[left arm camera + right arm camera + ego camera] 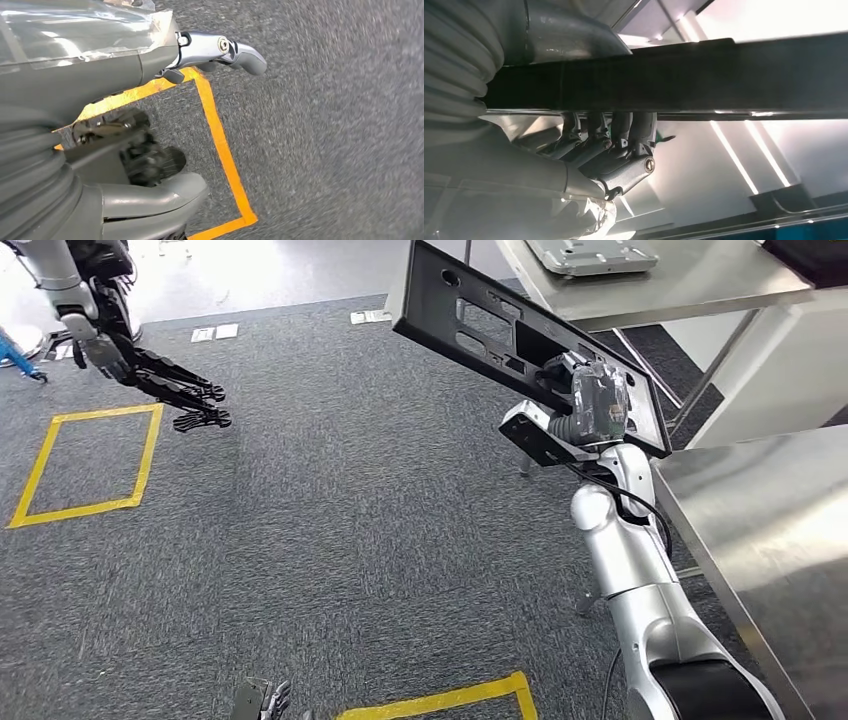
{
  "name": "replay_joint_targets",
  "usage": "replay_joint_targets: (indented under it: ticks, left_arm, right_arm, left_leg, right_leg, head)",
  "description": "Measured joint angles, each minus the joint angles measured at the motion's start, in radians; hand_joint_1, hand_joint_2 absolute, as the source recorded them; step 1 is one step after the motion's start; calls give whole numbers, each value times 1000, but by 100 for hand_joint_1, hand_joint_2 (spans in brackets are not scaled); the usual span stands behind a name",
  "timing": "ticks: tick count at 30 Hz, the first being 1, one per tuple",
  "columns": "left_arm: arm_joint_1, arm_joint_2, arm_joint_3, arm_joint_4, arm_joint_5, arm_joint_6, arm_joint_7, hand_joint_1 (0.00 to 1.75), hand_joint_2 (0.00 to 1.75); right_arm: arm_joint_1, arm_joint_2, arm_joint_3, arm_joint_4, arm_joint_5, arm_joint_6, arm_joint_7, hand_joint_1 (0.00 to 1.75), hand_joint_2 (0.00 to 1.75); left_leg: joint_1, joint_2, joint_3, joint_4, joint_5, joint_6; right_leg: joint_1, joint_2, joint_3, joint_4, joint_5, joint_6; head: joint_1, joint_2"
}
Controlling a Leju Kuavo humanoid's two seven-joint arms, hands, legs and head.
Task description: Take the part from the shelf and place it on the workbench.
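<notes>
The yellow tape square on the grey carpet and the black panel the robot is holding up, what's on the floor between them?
Bare grey carpet in the head view, between the yellow tape square and the flat black plastic panel in the right robot hand.

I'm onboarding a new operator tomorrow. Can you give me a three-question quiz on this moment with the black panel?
1. True or false: the right hand holds the black panel above the carpet.
2. What does the left hand hold? A) the panel B) nothing C) tape
3. Fill in: the yellow tape squares lie on the ____.

Key: 1 true. 2 B. 3 carpet. In the right wrist view the fingers wrap the panel's edge; the steel workbench stands to the robot's right.
</notes>
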Motion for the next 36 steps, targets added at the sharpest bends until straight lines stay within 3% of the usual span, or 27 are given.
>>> replay_joint_targets:
  ticks: [1, 2, 3, 5, 7, 9, 11, 13, 15, 16, 17, 19, 20, 22, 24, 25, 27, 28, 30, 31, 32, 34, 36]
  left_arm:
    - [0, 0, -2, 0, -1, -1, 2, 0, 175]
    - [-1, 0, -4, 0, 0, -2, 3, 0, 175]
    - [-3, 1, -5, 0, 1, -5, 4, 0, 175]
    - [-7, 3, -6, 0, 3, -9, 4, 0, 175]
    - [-10, 5, -7, 0, 3, -11, 5, 0, 175]
    - [-12, 5, -7, 0, 4, -12, 7, 0, 175]
    - [-17, 2, -8, 0, 6, -13, 7, 0, 175]
    - [-20, 0, -8, 0, 6, -16, 8, 0, 175]
    - [-19, 1, -8, 0, 8, -19, 10, 0, 175]
    - [-19, 1, -8, 0, 10, -21, 10, 0, 175]
    - [-19, 1, -8, 0, 13, -24, 10, 0, 175]
    - [-20, 1, -8, 0, 17, -29, 11, 0, 175]
    - [-21, 2, -8, 0, 19, -31, 11, 0, 175]
    - [-23, 4, -8, -1, 19, -31, 11, 0, 175]
    - [-26, 3, -8, -1, 19, -30, 11, 0, 175]
    - [-28, 2, -8, -1, 19, -30, 12, 0, 175]
    - [-32, 1, -8, -1, 18, -30, 12, 0, 175]
    - [-32, 1, -8, -1, 18, -30, 12, 0, 175]
    - [-30, 2, -8, -1, 18, -31, 13, 0, 175]
    - [-29, 2, -8, -1, 18, -31, 13, 0, 175]
    - [-29, 3, -8, -1, 18, -31, 13, 0, 175]
    - [-30, 4, -8, -1, 18, -31, 13, 0, 175]
    - [-31, 6, -8, -1, 18, -31, 13, 0, 175]
  right_arm:
    - [4, -2, -2, 1, -3, -2, -2, 175, 175]
    - [8, -4, -5, 1, -5, -4, -4, 175, 175]
    - [11, -5, -8, 2, -7, -6, -5, 175, 175]
    - [12, -6, -13, 2, -6, -15, -6, 175, 175]
    - [13, -5, -15, 4, -2, -22, -4, 175, 175]
    - [14, -6, -19, 5, 7, -25, 1, 175, 175]
    - [11, -7, -23, 7, 18, -28, 6, 175, 175]
    - [5, -6, -26, 11, 27, -33, 10, 175, 175]
    - [5, -5, -28, 16, 34, -40, 13, 175, 175]
    - [8, -5, -30, 19, 39, -42, 14, 175, 175]
    - [9, -5, -31, 23, 43, -45, 15, 175, 175]
    - [9, -5, -35, 29, 53, -55, 17, 175, 175]
    - [9, -4, -36, 31, 57, -60, 18, 175, 175]
    - [7, -2, -39, 38, 69, -74, 23, 175, 175]
    - [7, -2, -42, 46, 83, -86, 29, 175, 175]
    - [5, -1, -43, 49, 90, -90, 31, 175, 175]
    - [1, 1, -43, 55, 100, -94, 34, 175, 175]
    - [-1, 3, -43, 58, 102, -96, 35, 175, 175]
    - [-2, 7, -43, 66, 104, -97, 36, 175, 175]
    - [-2, 8, -43, 69, 104, -97, 37, 175, 175]
    - [-2, 10, -43, 73, 104, -97, 37, 175, 175]
    - [-2, 11, -43, 77, 104, -97, 37, 175, 175]
    - [-4, 13, -43, 80, 105, -98, 37, 175, 175]
  left_leg:
    - [-1, -2, -8, 6, 13, 6]
    - [-4, -7, 3, -28, 45, 13]
    - [-7, -19, 31, -94, 89, 22]
    - [-11, -68, 88, -224, 152, 39]
    - [-16, -93, 109, -272, 166, 46]
    - [-17, -70, 114, -285, 174, 50]
    - [-14, -42, 124, -307, 187, 56]
    - [-16, -15, 127, -319, 195, 59]
    - [-16, 15, 125, -318, 195, 59]
    - [-15, 30, 124, -318, 194, 57]
    - [-14, 44, 124, -317, 192, 55]
    - [-11, 69, 124, -310, 184, 43]
    - [-12, 80, 123, -303, 178, 34]
    - [-15, 99, 121, -293, 169, 20]
    - [-12, 116, 124, -291, 163, 13]
    - [-7, 109, 123, -283, 154, 9]
    - [1, 61, 95, -216, 108, 3]
    - [2, 29, 65, -151, 74, 2]
    - [2, 2, -4, -22, 25, 4]
    - [1, -2, -23, 6, 27, 8]
    - [-1, -5, -23, -7, 49, 15]
    - [-6, -27, 26, -125, 125, 32]
    - [-10, -68, 78, -237, 172, 43]
  right_leg:
    - [3, 15, 0, 0, 1, -1]
    - [5, 29, 2, 0, 1, -1]
    - [6, 43, 3, 0, 1, -1]
    - [6, 66, 4, 1, 3, 2]
    - [3, 87, -2, 0, 8, 10]
    - [0, 105, -10, -3, 15, 22]
    - [6, 64, -32, 28, -1, 23]
    - [9, 0, -86, 136, -51, 19]
    - [2, -21, -139, 252, -90, 25]
    - [-5, -26, -145, 268, -92, 34]
    - [-11, -32, -130, 244, -80, 46]
    - [-23, -70, -55, 109, -39, 71]
    - [-22, -88, -21, 50, -23, 75]
    - [-16, -100, 5, 4, -15, 65]
    - [-12, -75, 3, 8, -13, 47]
    - [-13, -63, 2, 8, -12, 40]
    - [-16, -41, 4, 7, -10, 24]
    - [-15, -31, 4, 7, -9, 18]
    - [-8, -7, 2, 7, -8, 11]
    - [-4, 7, 2, 7, -7, 10]
    - [-1, 20, 2, 7, -6, 8]
    - [1, 47, 4, 7, -5, 7]
    - [2, 69, 1, 7, -2, 10]
  head:
    - [0, 0]
    - [0, 0]
    - [0, 0]
    - [1, 0]
    - [1, 0]
    - [0, 0]
    - [2, 0]
    - [6, 0]
    - [8, 0]
    - [8, 0]
    - [8, 0]
    - [8, 0]
    - [9, 0]
    - [6, 0]
    - [2, 0]
    - [1, 0]
    - [-1, 0]
    - [-2, 0]
    - [-3, 0]
    - [-3, 0]
    - [-3, 0]
    - [-3, 0]
    - [-2, 0]
